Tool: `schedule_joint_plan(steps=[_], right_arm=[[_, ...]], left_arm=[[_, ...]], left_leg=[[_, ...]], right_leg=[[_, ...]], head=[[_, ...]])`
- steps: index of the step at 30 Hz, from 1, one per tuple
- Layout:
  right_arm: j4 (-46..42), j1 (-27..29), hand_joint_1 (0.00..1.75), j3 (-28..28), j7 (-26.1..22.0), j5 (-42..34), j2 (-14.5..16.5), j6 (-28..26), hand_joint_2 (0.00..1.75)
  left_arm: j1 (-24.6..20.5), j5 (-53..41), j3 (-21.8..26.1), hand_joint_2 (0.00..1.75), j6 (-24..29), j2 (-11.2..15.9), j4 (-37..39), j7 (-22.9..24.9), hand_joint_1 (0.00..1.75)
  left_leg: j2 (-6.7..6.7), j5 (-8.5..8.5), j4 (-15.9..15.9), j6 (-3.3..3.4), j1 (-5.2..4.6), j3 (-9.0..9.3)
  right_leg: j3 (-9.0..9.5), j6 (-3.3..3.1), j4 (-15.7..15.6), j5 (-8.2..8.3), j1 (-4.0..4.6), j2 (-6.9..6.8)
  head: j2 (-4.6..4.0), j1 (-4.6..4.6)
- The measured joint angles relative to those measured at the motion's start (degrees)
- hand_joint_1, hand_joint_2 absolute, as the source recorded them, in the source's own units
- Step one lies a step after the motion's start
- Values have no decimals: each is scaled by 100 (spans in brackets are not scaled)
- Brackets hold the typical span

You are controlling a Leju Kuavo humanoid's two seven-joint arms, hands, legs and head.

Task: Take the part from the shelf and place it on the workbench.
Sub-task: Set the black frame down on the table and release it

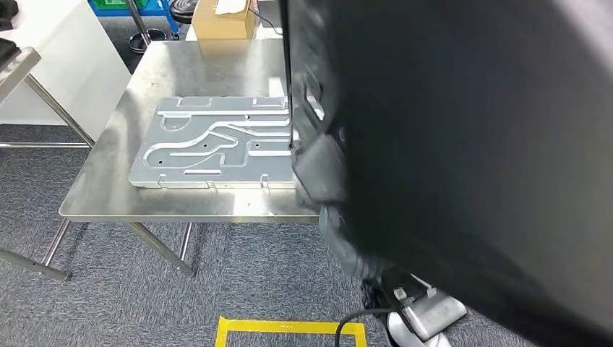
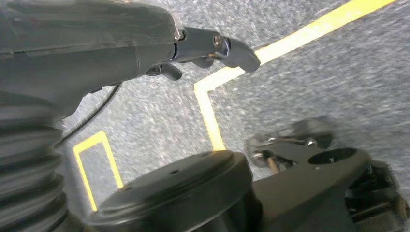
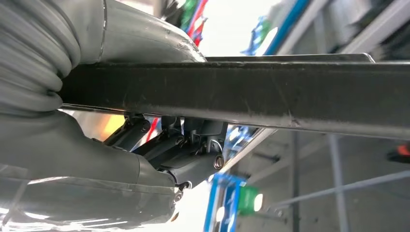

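A large flat black part (image 1: 463, 144) hangs close before the head camera and hides the right half of the scene. In the right wrist view its dark edge (image 3: 270, 94) runs across the picture, and my right hand (image 3: 164, 150) grips it, thumb on one face and fingers on the other. The steel workbench (image 1: 108, 191) stands ahead on the left, with a silver grooved metal plate (image 1: 217, 141) lying on it. My left hand (image 2: 203, 46) hangs over the grey carpet, its fingers stretched out with nothing in them.
A cardboard box (image 1: 220, 18) sits behind the workbench. A white cabinet (image 1: 61, 54) and a second table's edge (image 1: 18, 69) stand to the left. Yellow tape (image 1: 289, 329) marks the carpet near my feet.
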Motion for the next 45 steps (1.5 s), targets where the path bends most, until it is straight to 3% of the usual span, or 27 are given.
schedule_joint_plan(steps=[1,2,3,5,6,8,11,13,15,16,17,18,21,23,27,28,30,32,33,35,37,40,42,43,45], right_arm=[[1,-60,173,-17,148,166,-4,-109,175],[8,-128,173,-31,309,342,-8,-211,175],[20,-206,173,-45,465,506,-11,-293,175],[53,-354,173,-75,688,725,-14,-390,175],[69,-414,173,-91,743,773,-15,-409,175],[100,-499,173,-117,791,809,-21,-427,175],[137,-580,173,-142,806,830,-36,-434,175],[148,-618,173,-151,805,837,-44,-435,175],[166,-640,173,-160,816,870,-56,-449,175],[182,-647,173,-162,859,931,-66,-474,175],[204,-666,173,-165,931,1025,-78,-508,175],[239,-711,173,-175,1045,1159,-91,-547,175],[428,-983,173,-260,1412,1632,-155,-640,175],[631,-1192,173,-361,1577,1900,-239,-684,175],[1310,-1722,173,-563,1816,2111,-497,-610,175],[1524,-1904,173,-590,1863,2135,-557,-542,175],[2047,-2299,173,-620,1970,2228,-684,-370,175],[2644,-2686,173,-628,2077,2349,-824,-218,175],[2944,-2877,173,-629,2111,2388,-894,-167,175],[3550,-3278,173,-631,2133,2436,-1043,-110,175],[4148,-3706,173,-633,2129,2485,-1192,-77,175],[4990,-4261,173,-633,2153,2600,-1389,39,175],[5525,-4586,173,-631,2172,2681,-1508,145,175],[5787,-4753,173,-626,2180,2717,-1560,196,175],[6278,-5064,173,-609,2204,2787,-1652,290,175]], left_arm=[[-19,21,20,175,-5,-2,-1,-14,0],[-33,33,41,175,-10,-7,-2,-12,0],[-38,38,57,175,-14,-14,-2,-4,0],[-30,37,75,175,-12,-33,-3,17,0],[-24,35,78,175,-10,-45,-3,24,0],[-16,35,82,175,-7,-62,-3,33,0],[-11,39,88,175,-6,-84,-4,33,0],[-14,39,89,175,-6,-95,-5,32,0],[-13,39,90,175,-7,-98,-5,32,0],[-11,39,90,175,-9,-101,-5,33,0],[-11,39,91,175,-11,-104,-5,37,0],[-12,39,92,175,-14,-108,-5,41,0],[-21,36,93,175,-22,-132,-5,50,0],[-24,32,93,175,-30,-148,-7,51,0],[-29,30,93,175,-50,-148,-14,49,0],[-29,30,93,175,-57,-145,-16,44,0],[-39,38,97,175,-73,-136,-17,24,0],[-56,47,103,175,-94,-120,-18,8,0],[-58,49,105,175,-107,-113,-19,8,0],[-51,47,106,175,-122,-109,-19,13,0],[-31,44,107,175,-128,-119,-17,15,0],[-18,35,108,175,-138,-128,-16,6,0],[-21,24,108,175,-149,-136,-16,-3,0],[-23,20,108,175,-154,-139,-16,-6,0],[-23,14,108,175,-160,-140,-16,-15,0]], left_leg=[[-3,-64,283,-9,-1,-134],[-4,-17,370,-11,-2,-181],[-3,146,219,-7,0,-122],[-3,571,-491,14,6,173],[-3,703,-836,31,2,309],[-8,734,-1143,95,-15,415],[-16,765,-1220,217,-12,404],[-7,802,-1257,289,2,409],[2,809,-1258,317,-11,400],[2,809,-1256,321,-18,399],[0,807,-1253,323,-25,398],[-2,805,-1250,325,-31,402],[-8,787,-1240,317,-59,409],[-10,780,-1240,285,-77,386],[-10,681,-1130,180,-102,331],[-12,555,-909,154,-104,234],[-24,221,-166,109,-95,-110],[-35,105,374,72,-92,-364],[-38,209,345,60,-88,-353],[-36,623,-285,44,-57,-85],[-42,857,-905,64,-39,162],[-76,830,-1115,196,-54,209],[-86,866,-1131,274,-45,201],[-86,881,-1145,313,-35,202],[-88,889,-1150,362,-33,200]], right_leg=[[3,-4,4,-4,5,3],[7,-6,10,-7,8,10],[14,-4,18,-12,10,22],[29,18,34,-24,15,48],[25,40,49,-29,24,58],[-17,103,67,-11,40,61],[-76,201,104,-21,38,45],[-230,253,448,-241,29,34],[-562,285,1155,-569,25,29],[-710,292,1459,-657,24,28],[-787,290,1601,-646,26,28],[-754,277,1516,-522,29,29],[-274,175,461,3,61,20],[-113,122,82,69,94,13],[-66,45,-31,89,41,13],[-51,21,-58,100,21,8],[-46,-5,-62,100,23,4],[-44,-5,-51,96,24,2],[-43,1,-38,92,21,3],[-46,36,6,69,11,4],[-93,92,70,54,29,9],[-184,174,104,87,57,5],[-240,229,207,13,40,-4],[-329,255,396,-98,33,-3],[-667,294,1085,-414,27,-2]], head=[[0,1],[0,1],[-1,1],[-1,2],[-1,1],[0,3],[1,8],[0,14],[-1,18],[-1,19],[-1,19],[-1,19],[-1,17],[0,14],[1,4],[1,-1],[0,-12],[-1,-11],[-1,-12],[-1,-10],[0,-23],[0,-33],[0,-25],[0,-18],[-1,-5]])
